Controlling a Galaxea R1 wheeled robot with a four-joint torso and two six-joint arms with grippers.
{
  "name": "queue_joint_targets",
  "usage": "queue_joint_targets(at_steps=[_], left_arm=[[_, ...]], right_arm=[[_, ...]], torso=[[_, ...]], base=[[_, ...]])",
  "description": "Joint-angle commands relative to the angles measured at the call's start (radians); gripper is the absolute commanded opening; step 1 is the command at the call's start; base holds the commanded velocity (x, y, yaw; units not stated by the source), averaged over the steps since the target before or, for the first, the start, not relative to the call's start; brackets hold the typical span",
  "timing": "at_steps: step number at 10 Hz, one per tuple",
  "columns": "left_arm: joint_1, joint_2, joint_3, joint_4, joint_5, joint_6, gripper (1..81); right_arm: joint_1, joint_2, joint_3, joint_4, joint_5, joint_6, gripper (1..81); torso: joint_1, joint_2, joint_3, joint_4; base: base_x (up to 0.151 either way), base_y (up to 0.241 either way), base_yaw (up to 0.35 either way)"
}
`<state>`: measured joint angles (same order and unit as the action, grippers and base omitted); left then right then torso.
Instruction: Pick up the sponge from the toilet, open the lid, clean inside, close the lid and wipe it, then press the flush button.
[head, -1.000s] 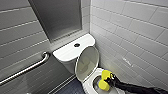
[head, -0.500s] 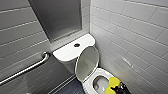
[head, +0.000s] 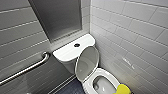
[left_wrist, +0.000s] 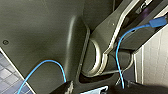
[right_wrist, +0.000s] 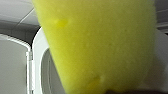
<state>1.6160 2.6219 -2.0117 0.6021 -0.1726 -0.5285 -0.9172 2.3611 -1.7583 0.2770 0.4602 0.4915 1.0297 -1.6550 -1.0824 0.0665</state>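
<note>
"Where's the sponge (head: 122, 89)?"
"Nearest us, by the near right rim of the toilet (head: 108, 74) bowl. Touching or not, can't tell."
"Grippers open or closed?"
"Right, closed on the sponge; left, can't tell."
"And the lid (head: 87, 63)?"
"Up, leaning twd the tank. Further back, the flush button (head: 77, 45) sits mid tank top. There's a grab bar (head: 25, 70) on the left wall."

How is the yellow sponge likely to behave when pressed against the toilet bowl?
The sponge has a pitted, porous face, so it is probably soft, squashy and light for its size. Its blocky shape seems unlikely to roll.
</note>
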Motion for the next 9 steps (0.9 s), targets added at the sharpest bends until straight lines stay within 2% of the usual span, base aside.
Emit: queue_joint_targets(at_steps=[1,5,9], left_arm=[[0.035,-0.009,0.019,0.022,0.059,-0.001,81.1],[0.035,0.003,0.014,0.041,0.059,-0.002,81.1],[0.025,0.018,0.014,0.053,0.059,-0.001,81.1]], right_arm=[[-0.047,-0.079,0.079,-0.002,0.041,-0.004,1.0],[-0.205,-0.116,0.151,-0.007,0.135,-0.008,1.0],[-0.334,-0.247,0.338,-0.081,0.178,-0.011,1.0]], torso=[[0.0,0.0,0.0,0.0],[0.0,0.0,0.0,0.0],[0.0,0.0,0.001,0.0]], base=[[0.0,0.0,0.0],[0.0,0.0,0.0],[0.0,0.0,0.0]])
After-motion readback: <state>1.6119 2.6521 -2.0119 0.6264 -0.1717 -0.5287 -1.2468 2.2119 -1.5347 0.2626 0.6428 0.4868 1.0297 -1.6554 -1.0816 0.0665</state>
